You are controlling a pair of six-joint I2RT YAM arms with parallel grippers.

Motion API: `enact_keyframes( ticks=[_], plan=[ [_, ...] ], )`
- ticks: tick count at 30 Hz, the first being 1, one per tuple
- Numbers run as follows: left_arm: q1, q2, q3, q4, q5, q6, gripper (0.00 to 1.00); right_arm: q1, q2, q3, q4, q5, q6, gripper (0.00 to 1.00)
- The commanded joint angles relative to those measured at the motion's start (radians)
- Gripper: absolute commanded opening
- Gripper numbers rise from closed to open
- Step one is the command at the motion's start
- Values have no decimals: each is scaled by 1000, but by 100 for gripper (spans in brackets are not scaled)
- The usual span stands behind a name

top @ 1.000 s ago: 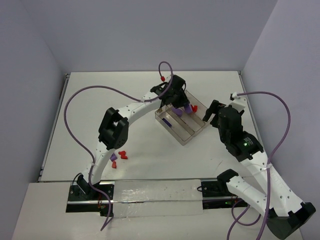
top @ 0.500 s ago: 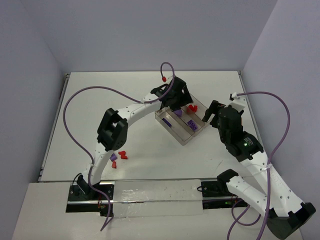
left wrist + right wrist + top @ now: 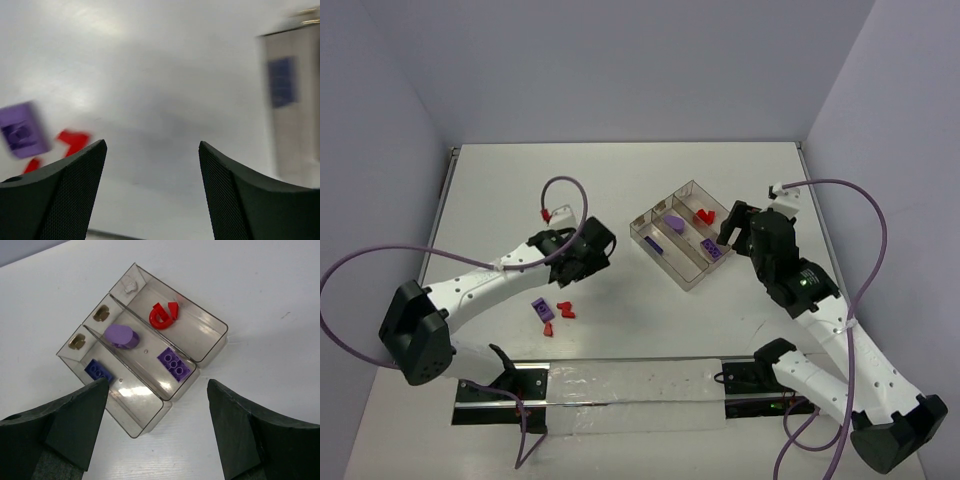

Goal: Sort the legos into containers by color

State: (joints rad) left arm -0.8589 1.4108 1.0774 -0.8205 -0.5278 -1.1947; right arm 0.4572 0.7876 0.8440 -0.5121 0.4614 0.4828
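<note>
The left tool (image 3: pixel 152 145), wide open and empty, hovers above the desk (image 3: pixel 620 180). The loose bricks (image 3: pixel 552 314) lie just off its left finger, far from the right tool (image 3: pixel 156 384), which is open and empty above the tray (image 3: pixel 200 337).

Motion blur smears the left wrist view: a purple lego (image 3: pixel 22 131), red legos (image 3: pixel 73 140) and the tray (image 3: pixel 300 145), cropped at right, lack detail.

Soft, even light fills the top view, which is sharp with faint shadows. The left wrist view is smeared by motion: the purple brick (image 3: pixel 22 130) at nine o'clock and the tray (image 3: pixel 295 132) at three o'clock lose their edges. The right wrist view is crisp, with glare on the tray floor toward seven o'clock.
</note>
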Motion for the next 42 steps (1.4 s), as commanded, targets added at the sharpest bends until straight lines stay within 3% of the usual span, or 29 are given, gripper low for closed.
enact_keyframes(
  ticks=[1,7,13,26,27,31,37,42],
  plan=[
    [30,-68,-106,-201,-78,-211,82,-5,13,-2,64,-47,8,87],
    [217,-144,-245,-185,-21,-216,98,-5,27,19,60,-61,-5,87],
    [333,-225,-369,-4,107,-92,97,-5,42,25,61,-80,0,87],
    [344,-112,-435,86,140,-135,70,-4,66,22,67,-91,-6,87],
    [345,-111,-436,87,140,-135,66,-4,67,20,67,-90,-6,87],
    [347,-118,-435,116,131,-112,36,-5,70,20,72,-95,-6,87],
    [359,-162,-284,34,-14,-23,18,-3,74,25,72,-95,-4,87],
    [348,-142,-65,26,-40,87,15,-5,65,20,73,-91,5,87]
  ],
)
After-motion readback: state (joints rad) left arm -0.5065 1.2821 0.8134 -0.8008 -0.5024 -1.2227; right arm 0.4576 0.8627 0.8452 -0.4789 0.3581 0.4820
